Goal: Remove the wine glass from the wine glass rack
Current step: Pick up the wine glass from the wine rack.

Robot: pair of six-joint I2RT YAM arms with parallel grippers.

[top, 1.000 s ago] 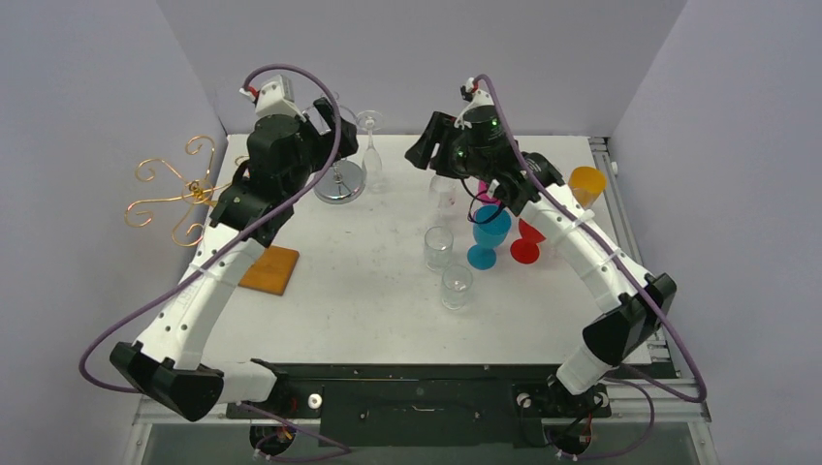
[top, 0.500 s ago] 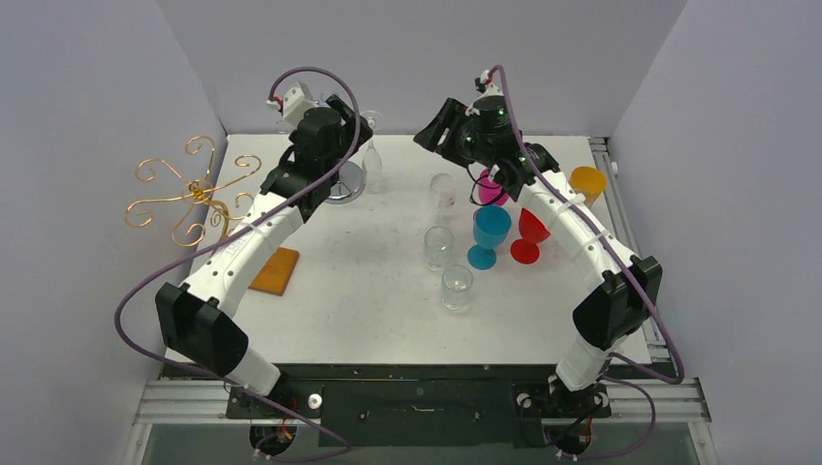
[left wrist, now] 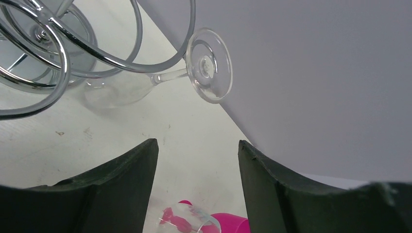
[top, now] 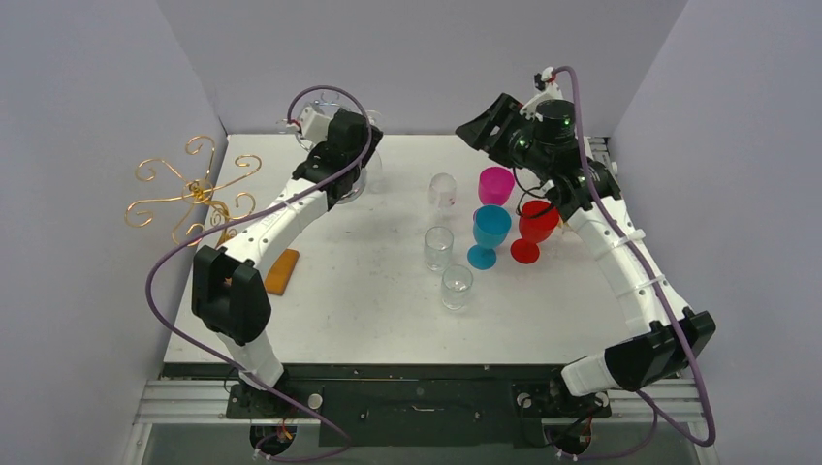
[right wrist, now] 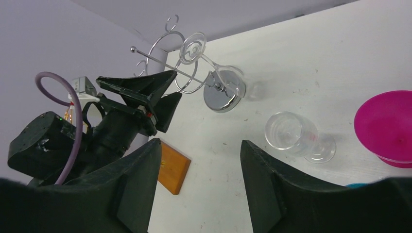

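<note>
A clear wine glass point(left wrist: 210, 64) hangs upside down by its foot from a loop of the chrome wine glass rack point(left wrist: 58, 46). Its bowl point(left wrist: 116, 92) points down toward the table. My left gripper point(left wrist: 197, 144) is open and empty, a little short of the glass and below its foot. In the top view the left gripper point(top: 363, 136) is at the rack point(top: 355, 190) at the back left, largely covering it. The glass point(top: 374, 167) shows faintly beside it. My right gripper point(top: 473, 128) is open and empty, raised at the back right. Its view shows the rack point(right wrist: 221, 97) and glass point(right wrist: 193, 48) from afar.
A gold wire rack point(top: 189, 194) stands on the table's left side. An orange wooden block point(top: 281, 271) lies by the left arm. Three clear glasses point(top: 438, 247), a pink cup point(top: 495, 184), a blue goblet point(top: 490, 232) and a red goblet point(top: 533, 228) stand mid-right. The back wall is close behind the rack.
My left arm has stretched back and right, bringing its gripper up to the chrome rack. My right arm has swung right and back, uncovering the pink cup.
</note>
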